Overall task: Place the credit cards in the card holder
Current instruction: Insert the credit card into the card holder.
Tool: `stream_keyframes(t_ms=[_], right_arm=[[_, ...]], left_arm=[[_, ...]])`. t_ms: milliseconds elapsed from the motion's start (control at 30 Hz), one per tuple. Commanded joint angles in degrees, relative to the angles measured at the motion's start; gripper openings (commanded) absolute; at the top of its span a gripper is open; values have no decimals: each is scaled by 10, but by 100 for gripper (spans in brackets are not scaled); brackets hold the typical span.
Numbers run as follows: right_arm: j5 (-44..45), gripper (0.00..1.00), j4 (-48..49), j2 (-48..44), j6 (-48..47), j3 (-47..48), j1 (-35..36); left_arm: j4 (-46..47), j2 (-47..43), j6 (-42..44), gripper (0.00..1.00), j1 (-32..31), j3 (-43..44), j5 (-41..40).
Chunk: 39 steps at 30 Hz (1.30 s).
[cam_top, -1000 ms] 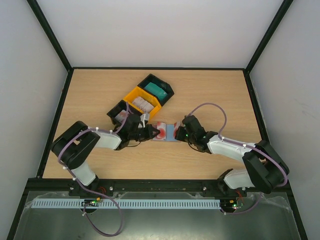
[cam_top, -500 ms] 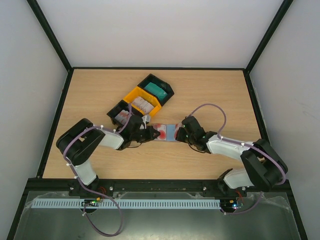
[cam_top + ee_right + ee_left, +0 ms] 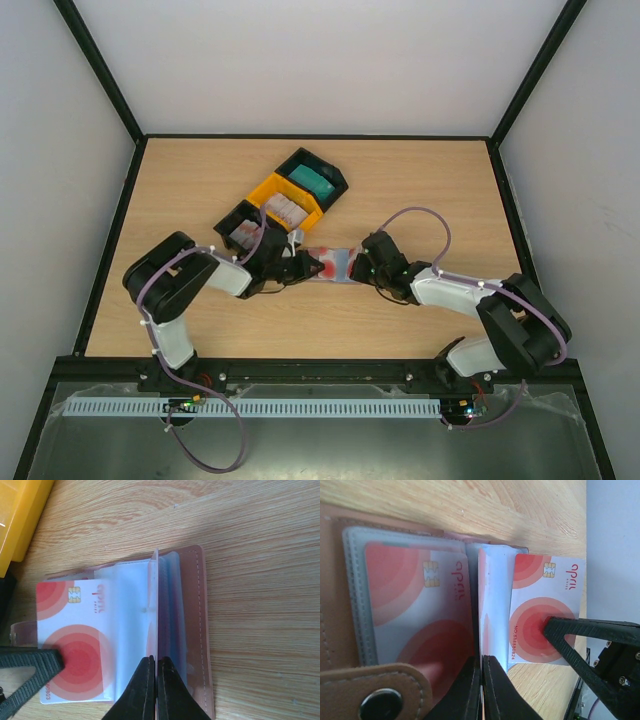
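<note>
The pinkish-brown card holder (image 3: 338,262) lies open between my two grippers. My left gripper (image 3: 303,266) is at its left end and my right gripper (image 3: 362,262) at its right end. In the left wrist view my left gripper (image 3: 482,662) is shut on a thin leaf seen edge-on. A red-and-white credit card (image 3: 415,610) sits in the pocket left of it. Another such card (image 3: 545,605) sticks out of a pale leaf, with the other arm's finger over it. In the right wrist view my right gripper (image 3: 155,665) is shut on a clear leaf, beside a half-inserted card (image 3: 75,630).
A yellow tray (image 3: 285,205) with pale cards, a black tray (image 3: 338,180) with teal cards (image 3: 315,181) and another black tray (image 3: 238,232) stand in a diagonal row just behind the left gripper. The yellow tray's corner shows in the right wrist view (image 3: 20,515).
The left arm's elbow has swung right, toward the holder. The right gripper has not moved sideways. Both grippers stay shut at the holder.
</note>
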Motion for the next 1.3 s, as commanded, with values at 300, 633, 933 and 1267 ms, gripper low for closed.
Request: stream_keyframes(t_ms=[300,633,933,1267], right_arm=[[38,2,-52,-1,5,8,0],[36,2,-55,-6,3,7,0],[36,2,-48,-5,5,1,1],[46,2,-55,-23,10,-1,0]], left_arm=[[29,1,-9,5,-8,10,32],[55,22,-25,5,-7,17,18],[60,37,-44,5,-8,24,19],[61,28,-63,2,-12,5,-25]])
